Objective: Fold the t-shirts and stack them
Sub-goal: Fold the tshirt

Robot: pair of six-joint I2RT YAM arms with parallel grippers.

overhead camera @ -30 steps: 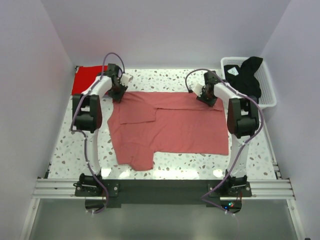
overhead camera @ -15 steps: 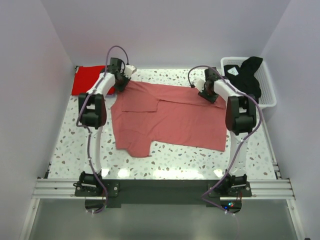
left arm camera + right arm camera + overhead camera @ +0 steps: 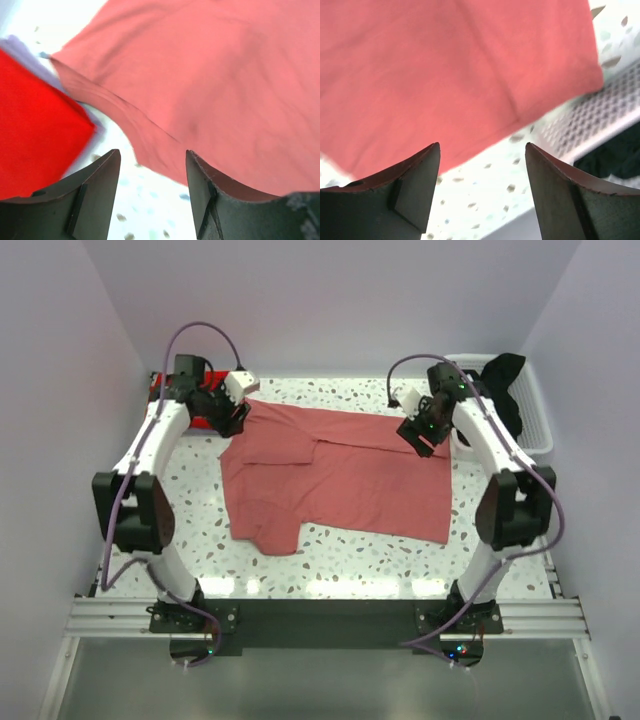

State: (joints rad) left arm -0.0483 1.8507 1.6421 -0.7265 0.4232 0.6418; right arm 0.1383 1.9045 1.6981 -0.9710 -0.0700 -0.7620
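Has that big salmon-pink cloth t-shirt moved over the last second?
Yes. The salmon-pink cloth t-shirt slid away from the black front rail, toward the table's far side.

Left gripper point(image 3: 152, 165): jaws apart, nothing between them. Salmon-pink t-shirt point(image 3: 215, 75) fills the upper right. Red t-shirt point(image 3: 35, 120) lies left. Speckled table point(image 3: 150, 205) shows below.

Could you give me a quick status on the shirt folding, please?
Left gripper, right gripper open, empty, over far edge of pink shirt. Shirt partly folded, flat on table. Black shirt in basket; nothing blocking.
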